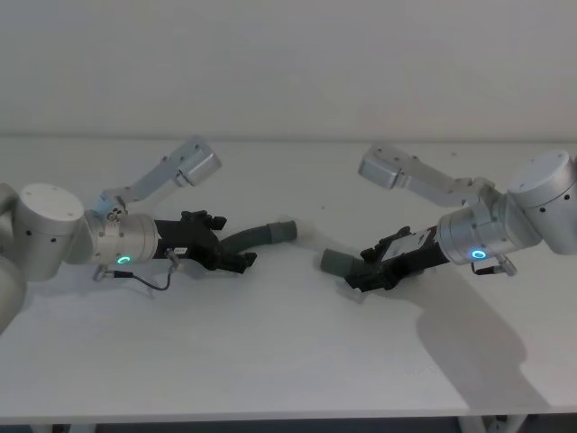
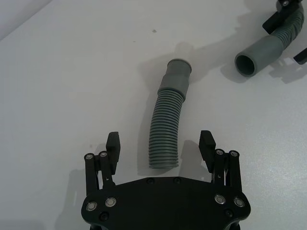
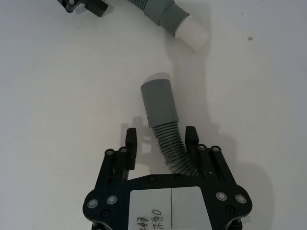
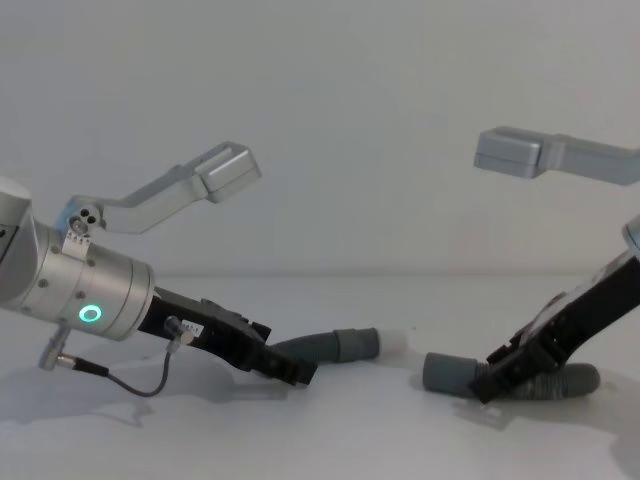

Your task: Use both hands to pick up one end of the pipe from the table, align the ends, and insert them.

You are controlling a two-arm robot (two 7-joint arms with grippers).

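A pale bare wall (image 1: 288, 63) backs a broad white matte tabletop (image 1: 288, 361). The two halves of a grey corrugated flexible pipe lie near its middle, their ends turned toward each other with a gap between them.

The black clamp-like left hand (image 2: 160, 143), on its silver-grey arm, sits low at the left hose piece (image 2: 165, 120). Its fingers (image 2: 113, 146) are spread to either side of the ribbed tail and clear of it. That piece's smooth grey cuff (image 2: 175, 76) carries a short white tip (image 3: 192, 34).

The matching right hand (image 3: 160, 136) straddles the right hose piece (image 3: 169, 143) just behind its plain grey cuff (image 3: 158, 103). It is likewise spread, with the ribbing close against one finger but not pinched. Both pieces rest on the tabletop, and neither has been lifted yet.

The step in hand appears to be the grasp itself. To do it well, each hand should probably close squarely across the ribs, firmly enough to hold but not so hard that the soft wall collapses. The left hand stands at the far tail of a curved, floppy piece, so a hold nearer the cuff would likely give surer command of where the white tip points. The right hand's place close behind its cuff looks sound. Raising both pieces level before bringing them together should make it easier to line the tip up with the open mouth of the plain cuff.
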